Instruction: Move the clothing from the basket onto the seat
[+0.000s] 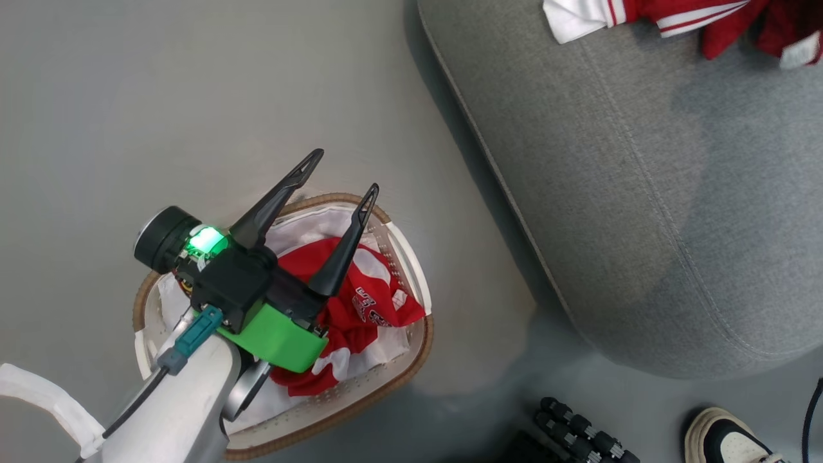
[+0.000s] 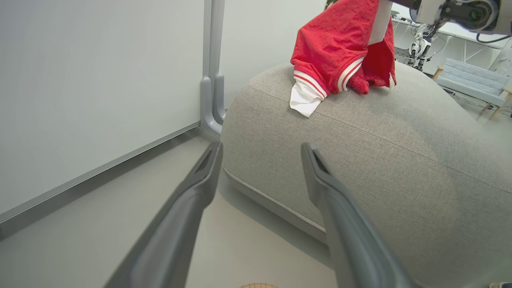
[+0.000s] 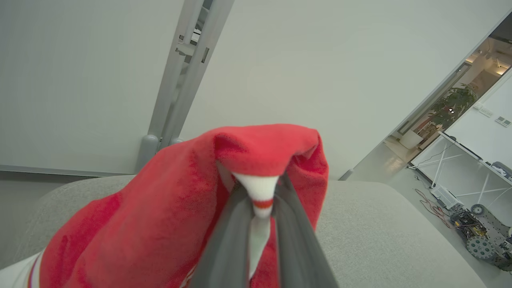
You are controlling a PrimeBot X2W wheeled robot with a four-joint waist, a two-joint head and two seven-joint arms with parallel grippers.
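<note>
While one red garment (image 1: 366, 302) lies crumpled in the basket (image 1: 428, 335), a second garment (image 2: 332, 48) hangs with its lower end on the seat (image 1: 643, 193), its white trim clamped between the right gripper (image 3: 262, 190) fingers. The left gripper (image 1: 344, 170) hovers above the basket, fingers spread apart, empty.

Grey floor (image 1: 193, 96) meets pale wall panels (image 2: 100, 80), blue bench (image 2: 470, 78) beyond.

Bright, even light — soft shadow beside seat (image 1: 643, 193); wrist views bowed at edges, right claw (image 3: 262, 186) blurred.
</note>
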